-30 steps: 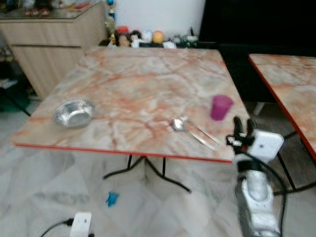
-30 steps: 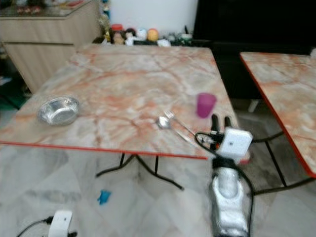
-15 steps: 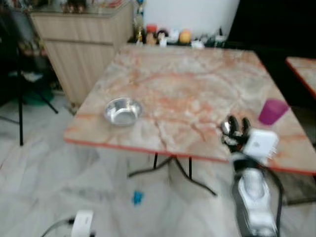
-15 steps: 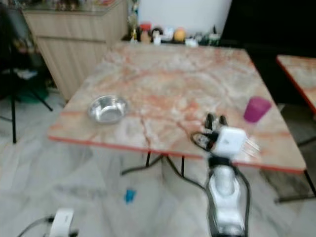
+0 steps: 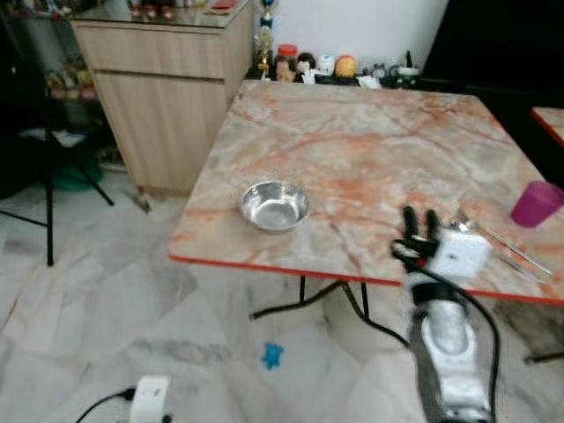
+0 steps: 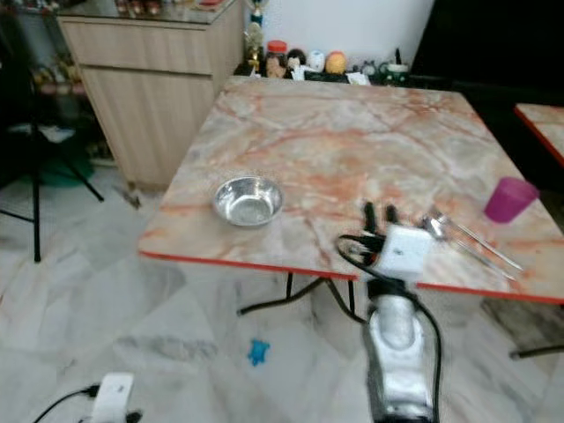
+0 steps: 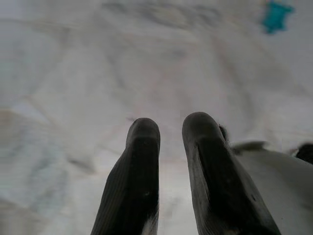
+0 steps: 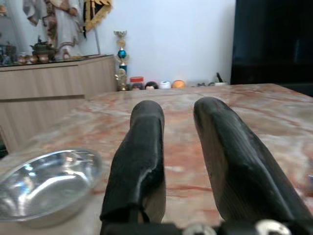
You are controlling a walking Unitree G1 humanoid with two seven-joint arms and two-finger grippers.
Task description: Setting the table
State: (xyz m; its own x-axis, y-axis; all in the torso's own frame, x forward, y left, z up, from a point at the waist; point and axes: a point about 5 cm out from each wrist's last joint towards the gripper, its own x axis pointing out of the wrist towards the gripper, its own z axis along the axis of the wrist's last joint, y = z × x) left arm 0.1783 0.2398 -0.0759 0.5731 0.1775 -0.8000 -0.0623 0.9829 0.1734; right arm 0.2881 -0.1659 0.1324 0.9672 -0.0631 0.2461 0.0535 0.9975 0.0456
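A steel bowl (image 5: 275, 204) sits near the front left edge of the marble table (image 5: 370, 132). Further right lie a fork and spoon (image 5: 495, 243), and a purple cup (image 5: 535, 204) stands at the far right. My right gripper (image 5: 420, 218) is held low over the table's front edge, between the bowl and the cutlery, open and empty. In the right wrist view the right gripper (image 8: 178, 110) points across the tabletop with the bowl (image 8: 46, 178) off to one side. My left gripper (image 7: 168, 125) hangs over the floor, partly open and empty.
A wooden cabinet (image 5: 167, 79) stands to the left of the table. Jars and small figures (image 5: 330, 66) line the table's far edge. A second table's corner (image 5: 551, 123) is at the right. On the tiled floor lies a blue scrap (image 5: 271, 355).
The camera has swung left, so the bowl now sits nearer mid-view. My right gripper has shifted left along the table's front edge, from right of the cutlery to left of it.
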